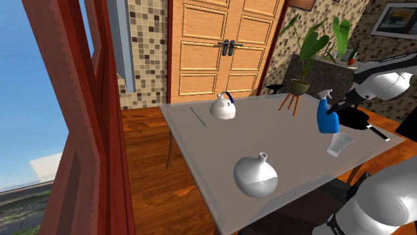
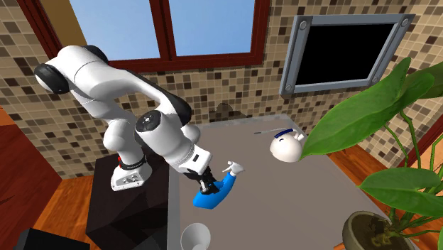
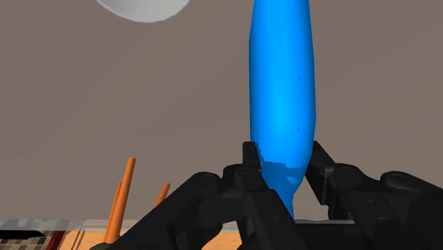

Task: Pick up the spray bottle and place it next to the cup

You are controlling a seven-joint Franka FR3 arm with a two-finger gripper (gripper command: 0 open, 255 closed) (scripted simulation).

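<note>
Two fingers [image 3: 250, 158] of the gripper [image 2: 208, 186] clasp the blue spray bottle [image 1: 327, 121]. In the shoulder view we see its long axis near upright, with the white nozzle on top. It is just beside the cup [image 1: 339, 144], near the table's [image 1: 281, 140] edge at that view's right. A round vase [image 1: 255, 175] and a teapot [image 1: 222, 107] stand well apart, with bare tabletop between.

Shoulder view over table [image 1: 281, 140], second from across, wrist close
</note>
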